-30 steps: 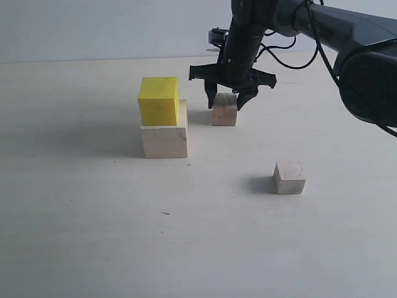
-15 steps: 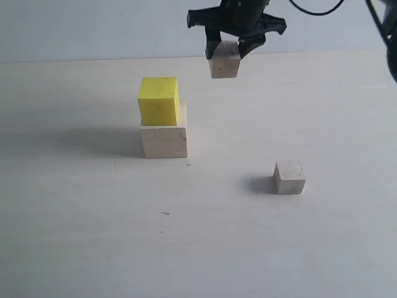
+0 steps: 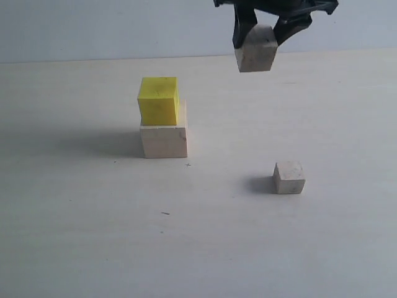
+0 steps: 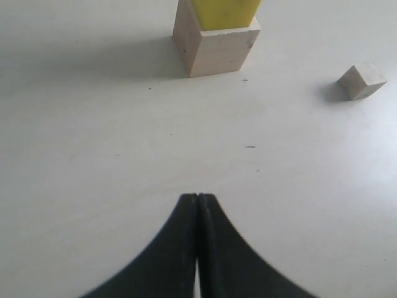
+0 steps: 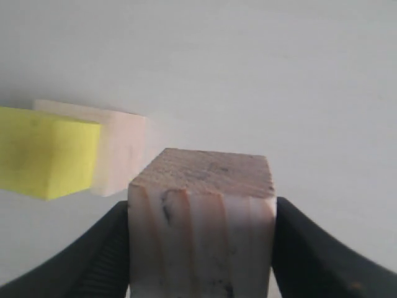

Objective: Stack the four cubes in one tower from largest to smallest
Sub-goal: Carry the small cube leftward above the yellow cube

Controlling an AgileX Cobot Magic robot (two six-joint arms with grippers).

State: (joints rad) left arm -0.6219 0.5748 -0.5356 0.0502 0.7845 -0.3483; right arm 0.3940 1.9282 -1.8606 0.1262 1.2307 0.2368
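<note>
Pale tabletop (image 3: 93,242) bears the yellow cube (image 3: 157,100) atop the large wood cube (image 3: 164,141); aloft, right gripper (image 3: 267,32) clamps a small cube (image 3: 255,54); left gripper (image 4: 198,205) jaws pressed together.

Space directly above the yellow cube (image 3: 157,99) is left unobstructed. A held cube (image 3: 255,54) is seen high to its right. A loose small cube (image 3: 289,177) is noted near right; the table (image 3: 93,236) elsewhere is open.

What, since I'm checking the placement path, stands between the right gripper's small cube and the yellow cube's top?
Nothing visible. In the exterior view the held small cube hangs in the right gripper, above and right of the yellow cube, whose top is bare. The other small cube lies well off that path.
</note>
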